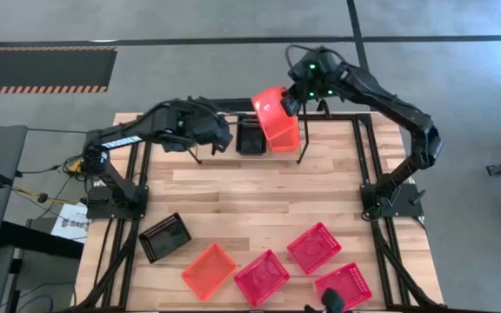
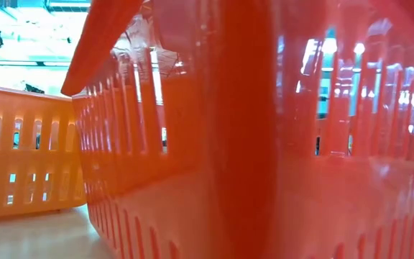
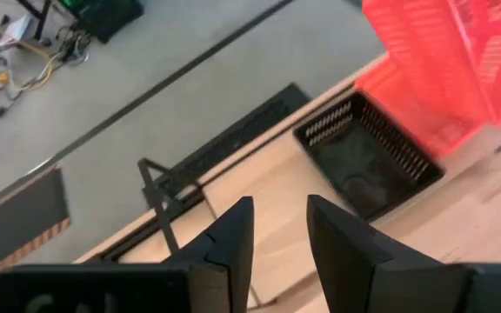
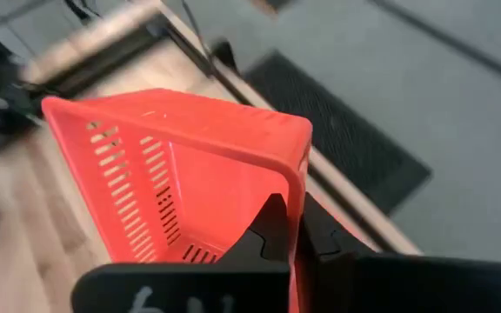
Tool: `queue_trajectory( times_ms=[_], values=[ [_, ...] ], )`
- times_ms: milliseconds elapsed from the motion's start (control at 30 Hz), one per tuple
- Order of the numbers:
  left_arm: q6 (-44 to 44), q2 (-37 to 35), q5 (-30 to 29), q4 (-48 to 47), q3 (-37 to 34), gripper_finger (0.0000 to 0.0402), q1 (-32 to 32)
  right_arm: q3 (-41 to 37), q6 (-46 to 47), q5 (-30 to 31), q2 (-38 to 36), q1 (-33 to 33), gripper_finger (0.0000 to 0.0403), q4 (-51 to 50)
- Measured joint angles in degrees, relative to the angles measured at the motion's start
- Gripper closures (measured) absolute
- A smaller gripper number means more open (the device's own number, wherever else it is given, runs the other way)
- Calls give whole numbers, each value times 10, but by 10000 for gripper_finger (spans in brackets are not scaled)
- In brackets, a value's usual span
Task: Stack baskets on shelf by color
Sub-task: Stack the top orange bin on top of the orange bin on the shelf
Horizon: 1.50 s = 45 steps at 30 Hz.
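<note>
My right gripper (image 1: pixel 290 103) is shut on an orange basket (image 1: pixel 270 106) and holds it tilted over the shelf at the table's far edge. Right below it another orange basket (image 1: pixel 285 137) rests on the shelf, beside a black basket (image 1: pixel 250 137). In the left wrist view the black basket (image 3: pixel 368 156) sits on its bottom with the orange baskets (image 3: pixel 437 61) behind it. My left gripper (image 1: pixel 222 135) hovers open just left of the black basket, touching nothing. One of the shelf's black wire uprights (image 1: pixel 302 146) stands right of the orange baskets. My right gripper holds the orange basket by one rim wall (image 4: pixel 297 196), one finger (image 4: pixel 268 233) inside the basket and the other (image 4: pixel 324 239) outside. The basket is tilted, its open side toward the right arm. Whether its low end touches the orange basket below, I cannot tell.
Near the table's near edge lie a black basket (image 1: pixel 165 236), an orange basket (image 1: pixel 209 269) and three red baskets (image 1: pixel 262 276), (image 1: pixel 314 247), (image 1: pixel 344 287). The low view is filled by an orange basket (image 2: pixel 20 151) and a red basket (image 2: pixel 264 144). Bare wood lies mid-table (image 1: pixel 250 196).
</note>
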Motion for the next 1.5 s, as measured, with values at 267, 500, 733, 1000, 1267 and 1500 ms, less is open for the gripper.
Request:
queue_trajectory(
  times_ms=[267, 500, 733, 1000, 1267, 1500],
  values=[
    [0, -1, 4, 7, -43, 303, 9, -4, 29, -19, 62, -17, 400, -16],
    [15, -1, 0, 7, -43, 304, 9, -4, 49, -15, 93, -42, 400, -21],
    [17, -1, 0, 7, -43, 304, 9, -3, 71, 17, 86, -62, 401, -27],
    [29, -1, 0, 7, -43, 304, 9, -3, 84, 39, 92, -57, 401, -102],
    [39, -1, 0, 7, -43, 304, 9, -3, 113, 50, 102, -44, 401, -106],
    [39, -1, 0, 8, -43, 304, 9, -3, 127, 51, 137, -28, 401, -111]
  ],
)
